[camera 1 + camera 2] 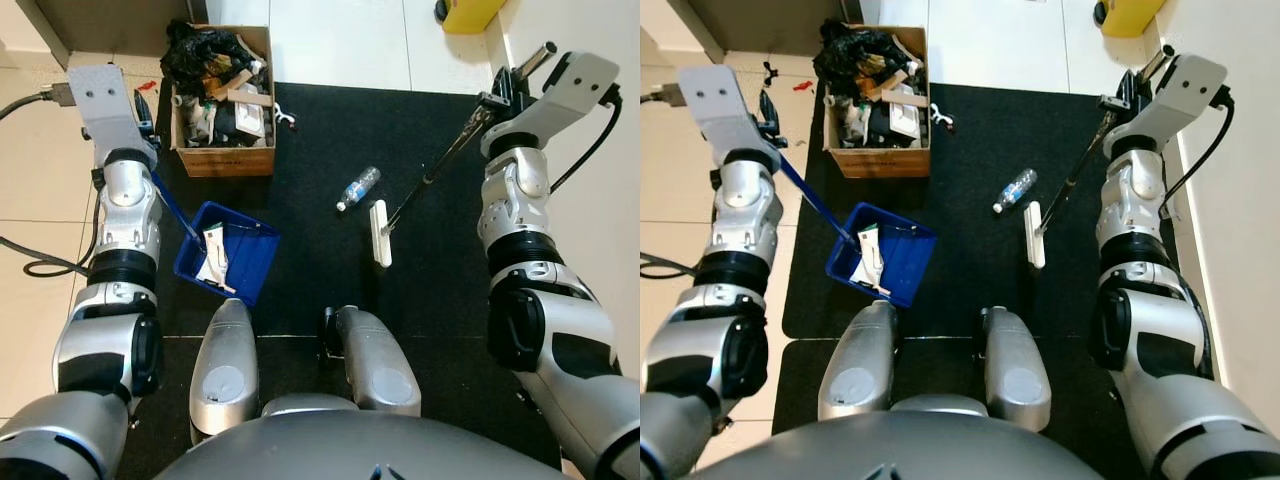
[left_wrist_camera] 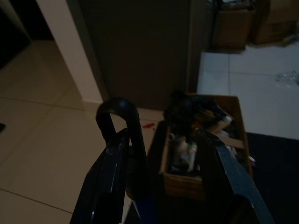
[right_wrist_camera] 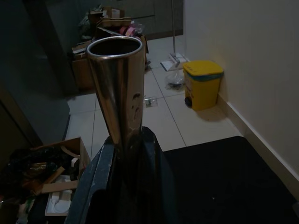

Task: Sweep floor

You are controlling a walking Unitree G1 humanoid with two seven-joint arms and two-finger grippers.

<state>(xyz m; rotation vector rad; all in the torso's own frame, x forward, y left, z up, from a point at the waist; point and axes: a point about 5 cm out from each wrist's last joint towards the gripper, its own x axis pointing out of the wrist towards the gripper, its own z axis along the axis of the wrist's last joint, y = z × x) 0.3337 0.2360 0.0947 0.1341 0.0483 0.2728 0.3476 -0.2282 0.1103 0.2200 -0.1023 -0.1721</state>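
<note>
on the black mat [image 1: 330,150] i see my right gripper [image 3: 124,158] clamped on the broom [image 1: 380,232] pole, my left gripper [image 2: 159,182] open around the blue dustpan [image 1: 228,250] handle, plastic bottle [image 1: 357,188] between.

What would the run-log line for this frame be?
right gripper: shut on broom handle | left gripper: open around handle of blue dustpan, paper scraps inside | plastic bottle: on black mat, beside broom head | trash-filled cardboard box: mat's far-left corner

A home's tiled room: black mat [image 1: 420,200], yellow pedal bin [image 3: 202,84], cardboard box [image 1: 224,158] of clutter.
</note>
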